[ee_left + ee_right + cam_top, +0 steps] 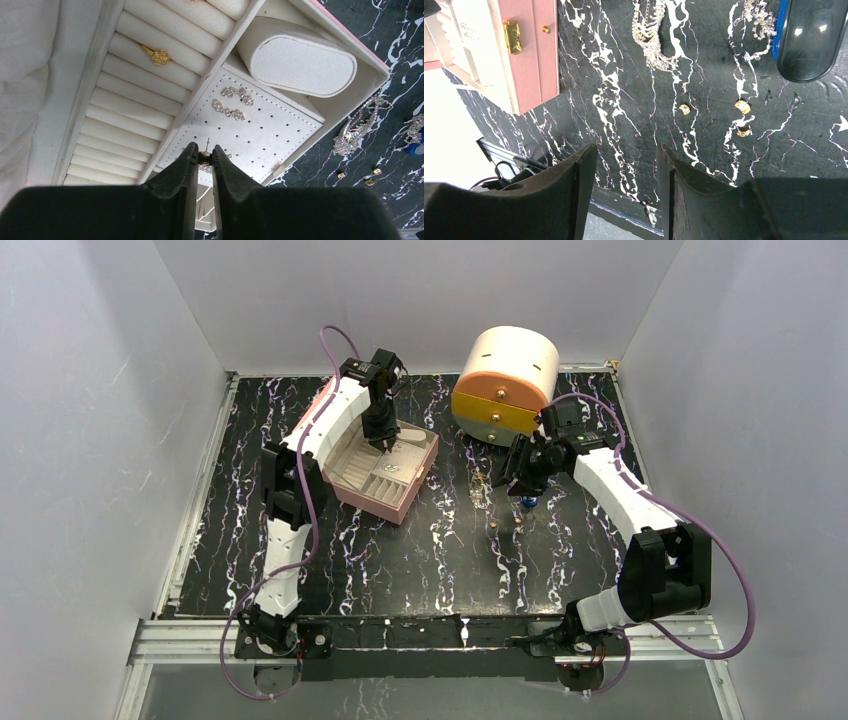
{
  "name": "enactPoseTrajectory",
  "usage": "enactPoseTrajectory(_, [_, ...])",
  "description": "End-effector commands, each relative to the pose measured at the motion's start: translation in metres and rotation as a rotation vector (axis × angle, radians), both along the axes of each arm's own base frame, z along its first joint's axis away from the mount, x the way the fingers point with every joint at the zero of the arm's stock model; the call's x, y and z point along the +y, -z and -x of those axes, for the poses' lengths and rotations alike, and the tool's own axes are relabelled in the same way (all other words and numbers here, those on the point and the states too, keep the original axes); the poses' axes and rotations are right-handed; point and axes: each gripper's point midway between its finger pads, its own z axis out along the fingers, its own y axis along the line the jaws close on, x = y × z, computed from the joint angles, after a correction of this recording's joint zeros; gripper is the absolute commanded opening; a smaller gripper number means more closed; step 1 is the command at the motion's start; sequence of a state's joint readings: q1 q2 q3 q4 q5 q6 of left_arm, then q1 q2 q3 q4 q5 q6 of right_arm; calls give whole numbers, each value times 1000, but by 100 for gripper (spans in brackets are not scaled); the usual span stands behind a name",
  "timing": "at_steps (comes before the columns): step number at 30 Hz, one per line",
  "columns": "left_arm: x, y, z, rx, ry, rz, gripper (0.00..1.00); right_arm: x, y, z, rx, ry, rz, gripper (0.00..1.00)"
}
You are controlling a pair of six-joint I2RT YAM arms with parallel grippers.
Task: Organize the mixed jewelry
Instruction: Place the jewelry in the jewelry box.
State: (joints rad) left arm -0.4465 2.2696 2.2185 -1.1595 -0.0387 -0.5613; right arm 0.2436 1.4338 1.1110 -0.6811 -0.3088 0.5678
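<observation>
My left gripper is shut on a tiny gold earring, its thin post pointing at the perforated earring panel of the open pink box. Several sparkly earrings sit pinned on that panel. A gold flower ring is tucked in the ring rolls. My right gripper hangs open over the dark table with nothing between its fingers. Loose on the table beyond it lie small gold pieces and sparkly chains.
A blue elongated object lies beside the chains, near my right gripper. A round cream and orange drawer unit stands at the back. A white oval cushion fills the box's far compartment. White walls enclose the table.
</observation>
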Motion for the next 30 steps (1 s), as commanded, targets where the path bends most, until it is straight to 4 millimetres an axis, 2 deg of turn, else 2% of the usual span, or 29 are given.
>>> enactPoseTrajectory(1, [6,-2,-3,-10,-8,-25,0,2,-14,-11,-68,-10,-3,56])
enactPoseTrajectory(14, [1,7,-5,2,-1,-14,0,1,-13,-11,-64,-8,1,56])
enactPoseTrajectory(30, [3,-5,2,4,1,-3,0,3,-13,-12,-63,-10,-6,56])
